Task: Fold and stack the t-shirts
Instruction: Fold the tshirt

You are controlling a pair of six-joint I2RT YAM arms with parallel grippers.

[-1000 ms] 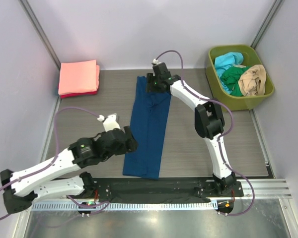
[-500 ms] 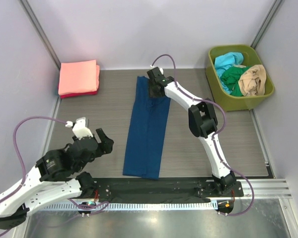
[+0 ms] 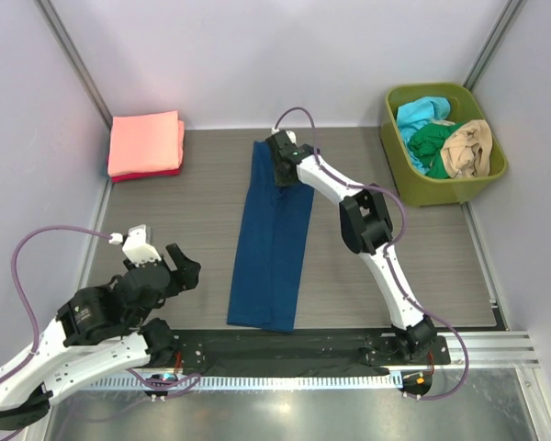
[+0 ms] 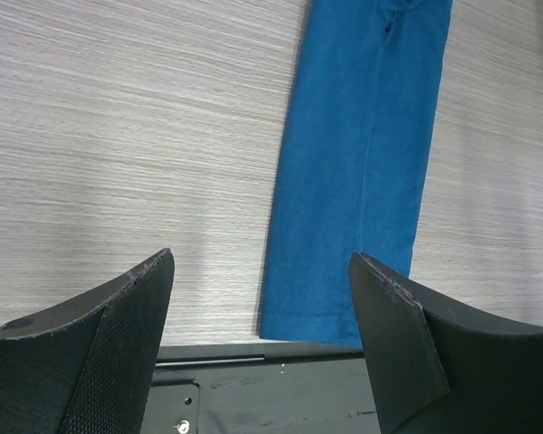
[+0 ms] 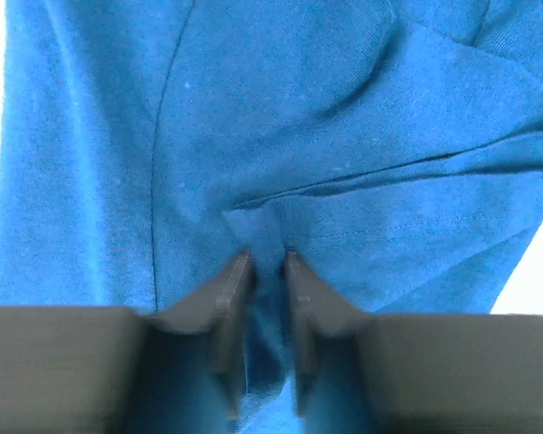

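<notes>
- Folding stands about half done: navy blue t-shirt (image 3: 274,241) lies mid-table as a long narrow strip, sides already turned in; cross folds and stacking look yet to be done.
- Right gripper (image 5: 265,258) sits on the strip's far end; its fingers stand narrow, with a ridge of cloth pinched between them.
- Left gripper (image 3: 182,260) hangs to the near left of the shirt; jaws wide, holding nothing.
- Far left of the shirt, a salmon-pink t-shirt (image 3: 145,142) rests folded on a folded red t-shirt (image 3: 147,173); two finished, by the look of it.
- Far right of the shirt, an olive-green bin (image 3: 450,191) holds a cyan t-shirt (image 3: 421,114), a green t-shirt (image 3: 430,142) and a tan t-shirt (image 3: 468,147), all crumpled; three apparently left.
</notes>
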